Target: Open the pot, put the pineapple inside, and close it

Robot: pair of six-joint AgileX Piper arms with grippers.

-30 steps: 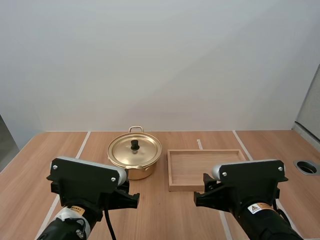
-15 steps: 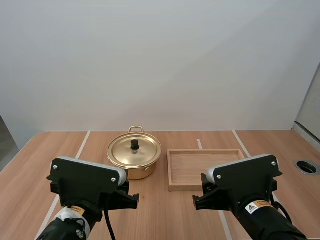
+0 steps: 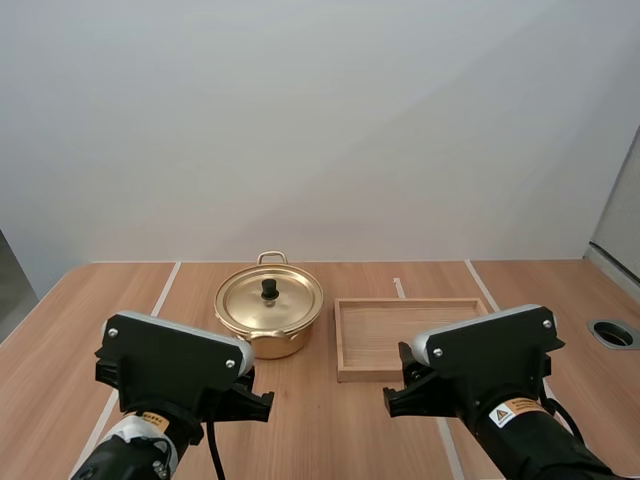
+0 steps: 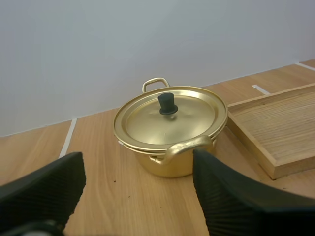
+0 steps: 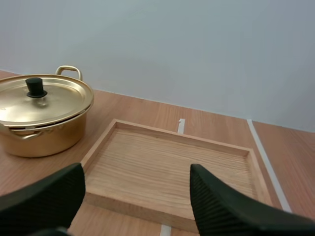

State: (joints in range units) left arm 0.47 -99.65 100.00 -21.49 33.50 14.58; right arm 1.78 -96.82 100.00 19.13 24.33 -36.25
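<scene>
Since one second ago the right arm [image 3: 480, 370] has shifted slightly to the left and the left arm [image 3: 175, 375] has moved a little; pot and tray stand as before. On the wooden desk [image 3: 330, 430], which has pale lines across it and a white wall behind its far edge, the wooden tray [image 3: 410, 302] lies right of the middle. The golden pot [image 3: 268, 345] stands just beside the tray, on its left, with a narrow gap between them. Its lid [image 3: 285, 305] is on, and the black knob [image 3: 269, 289] is upright in the centre. The pot's two handles lie on the near-far line. The left gripper [image 4: 138, 196] is spread wide and looks straight at the pot, with the knob ahead between its fingers, so I judge this arm the nearer one for lifting the lid. The right gripper [image 5: 138, 206], also spread, faces the tray, with the pot to its left.
</scene>
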